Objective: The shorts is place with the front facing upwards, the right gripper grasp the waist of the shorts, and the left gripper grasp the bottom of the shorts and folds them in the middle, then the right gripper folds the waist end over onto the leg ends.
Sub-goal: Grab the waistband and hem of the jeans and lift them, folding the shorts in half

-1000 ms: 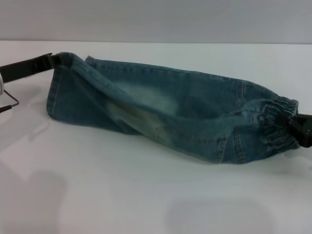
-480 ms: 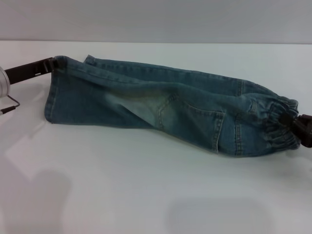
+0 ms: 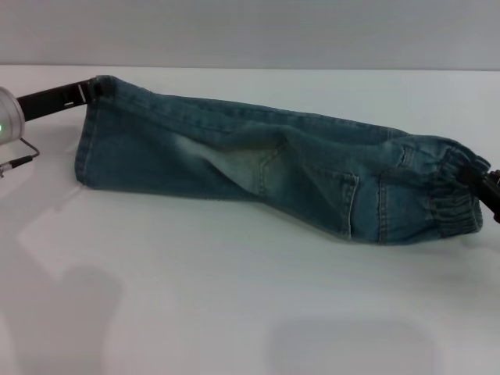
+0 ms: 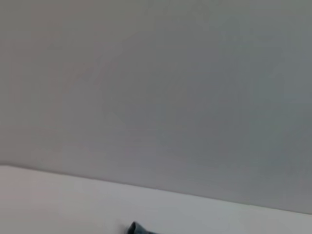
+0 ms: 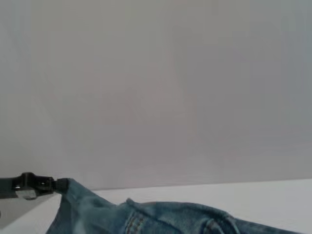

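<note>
Denim shorts (image 3: 273, 176) hung stretched between both arms, lower edge brushing the white surface (image 3: 234, 312). Left end effector (image 3: 74, 94) pinched the bottom of the shorts (image 3: 90, 133); right end effector (image 3: 486, 183) pinched the waist (image 3: 453, 195). Lengthwise fold looked nearly done; folding waist onto leg ends remained.

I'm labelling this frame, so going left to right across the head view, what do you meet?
The left gripper → the bottom of the shorts → the faded thigh patch → the stitched pocket → the waist → the right gripper.
</note>
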